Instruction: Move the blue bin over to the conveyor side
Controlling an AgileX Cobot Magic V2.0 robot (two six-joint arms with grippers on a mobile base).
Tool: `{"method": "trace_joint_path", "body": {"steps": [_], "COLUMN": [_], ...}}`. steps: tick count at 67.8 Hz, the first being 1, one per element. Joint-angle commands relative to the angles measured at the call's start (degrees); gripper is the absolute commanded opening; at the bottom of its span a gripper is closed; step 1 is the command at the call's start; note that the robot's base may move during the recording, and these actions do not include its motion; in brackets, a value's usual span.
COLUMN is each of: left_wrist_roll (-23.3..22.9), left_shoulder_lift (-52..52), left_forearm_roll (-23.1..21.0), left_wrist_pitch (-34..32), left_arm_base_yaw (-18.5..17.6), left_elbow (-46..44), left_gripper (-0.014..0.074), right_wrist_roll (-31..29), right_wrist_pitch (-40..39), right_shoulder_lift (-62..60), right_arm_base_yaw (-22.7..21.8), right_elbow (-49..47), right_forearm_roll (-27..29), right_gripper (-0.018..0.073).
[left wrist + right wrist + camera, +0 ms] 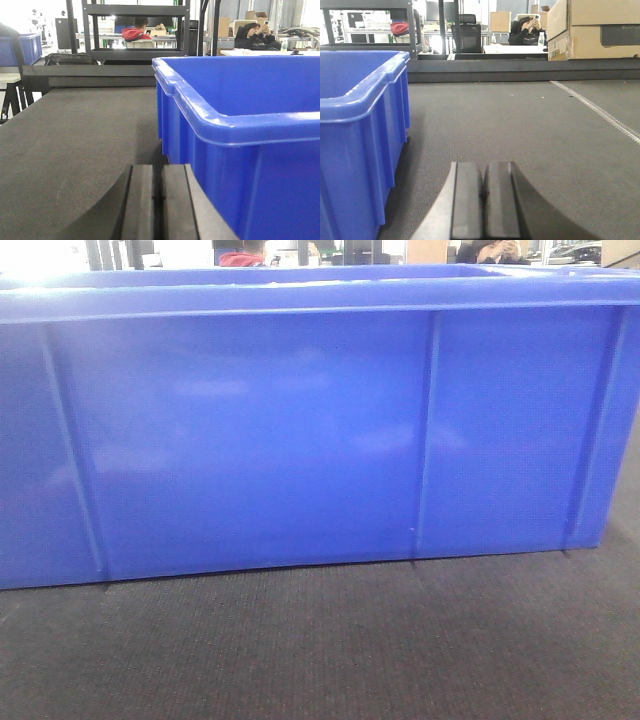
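Observation:
The blue bin (300, 440) fills the front view, its ribbed long wall standing on the dark woven conveyor (320, 650). In the left wrist view the blue bin (250, 140) rises at the right, and my left gripper (157, 172) sits low over the conveyor (75, 135) just beside the bin's left end wall, jaws shut on nothing. In the right wrist view the blue bin (355, 130) stands at the left. My right gripper (485, 170) is shut and empty over the conveyor (520, 120), a short gap to the right of the bin's wall. Neither gripper shows in the front view.
A black shelving rack (135, 30) and a second blue crate (25, 47) stand beyond the belt's far end. Cardboard boxes (592, 27) sit at the far right. A pale seam (600, 112) runs along the belt. People sit at desks behind.

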Motion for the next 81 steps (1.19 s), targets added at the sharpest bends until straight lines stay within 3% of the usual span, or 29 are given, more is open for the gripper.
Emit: {"method": "trace_joint_path", "body": {"steps": [1,18,81], "left_wrist_roll": [0.0,0.0,0.0], "left_shoulder_lift": [-0.19,-0.19,-0.19], "left_forearm_roll": [0.14,0.14,0.14], "left_wrist_pitch": [-1.05,-1.05,-1.05], "left_arm_base_yaw": [-0.35,-0.35,-0.35], "left_elbow": [-0.11,-0.11,-0.11], "left_gripper": [0.0013,0.0013,0.0013], "right_wrist_roll": [-0.41,-0.41,-0.41], "right_wrist_pitch": [-1.13,-1.13,-1.13], "right_shoulder_lift": [-0.36,-0.36,-0.36], "right_arm_base_yaw": [-0.02,3.03,3.03], "right_elbow": [0.13,0.13,0.13], "right_forearm_roll": [-0.59,-1.2,-1.2], "right_gripper": [-0.009,-0.009,-0.009]}}
